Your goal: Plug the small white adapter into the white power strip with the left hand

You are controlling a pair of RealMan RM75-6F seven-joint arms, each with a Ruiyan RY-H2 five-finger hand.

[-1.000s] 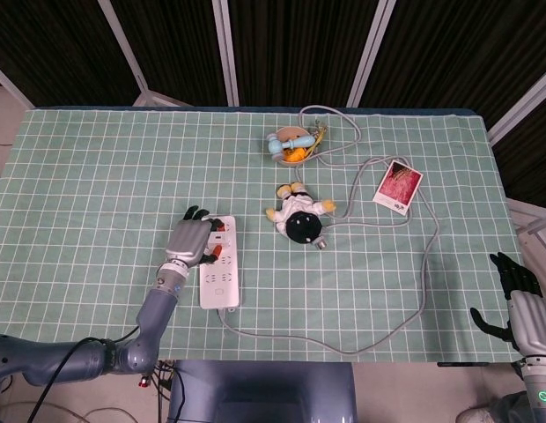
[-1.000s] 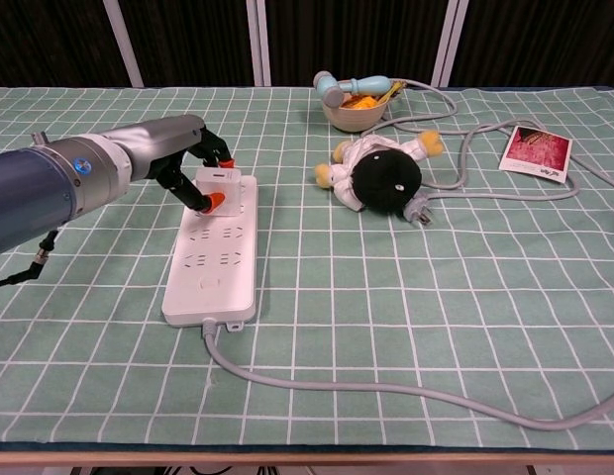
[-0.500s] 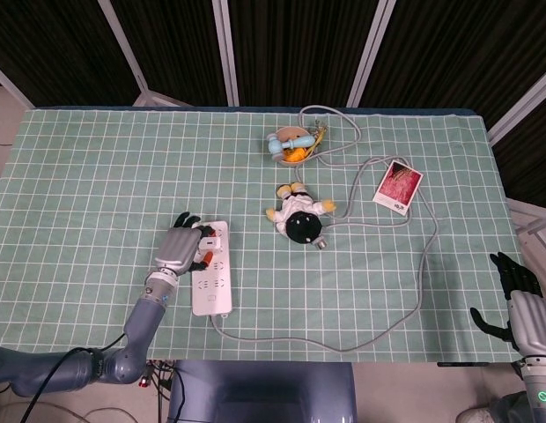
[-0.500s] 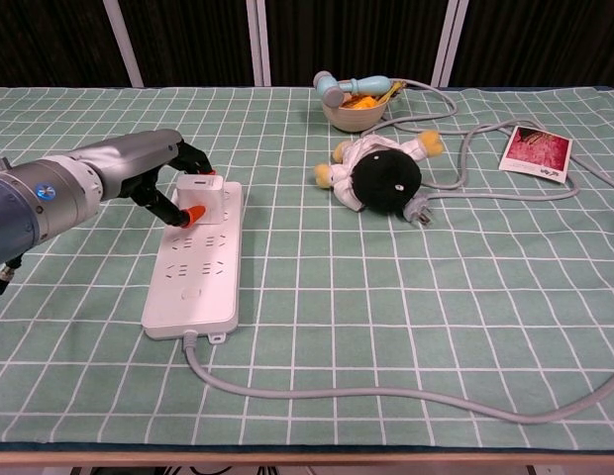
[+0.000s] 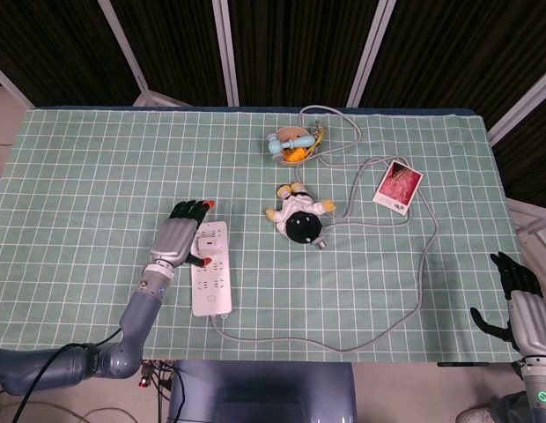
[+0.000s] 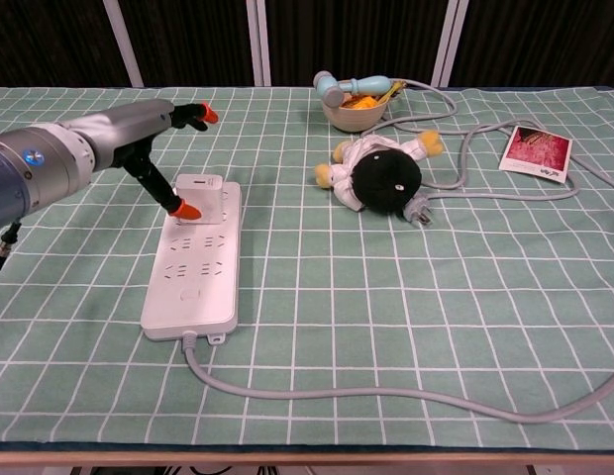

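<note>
The white power strip point(image 5: 211, 271) point(image 6: 195, 262) lies lengthwise on the green checked cloth, left of centre. The small white adapter point(image 5: 210, 232) point(image 6: 200, 188) stands upright in the strip's far end. My left hand point(image 5: 178, 240) point(image 6: 124, 134) hovers just left of it with the fingers spread and raised above the adapter. Only the orange thumb tip point(image 6: 184, 210) comes down beside the adapter's base, and nothing is held. My right hand point(image 5: 518, 304) hangs with its fingers apart and empty, off the table's front right corner, seen only in the head view.
A black and white plush toy point(image 5: 300, 217) point(image 6: 380, 176) lies right of the strip. A bowl with a toy hammer point(image 5: 291, 146) point(image 6: 355, 103) sits at the back. A photo card point(image 5: 398, 187) point(image 6: 537, 153) is at the right. The grey cable point(image 5: 424, 264) point(image 6: 386, 394) loops from the strip along the front and right.
My left hand let go of the adapter and spread its fingers upward. Before that, strip and adapter slid a little to the left with the hand. The right hand stayed still.
</note>
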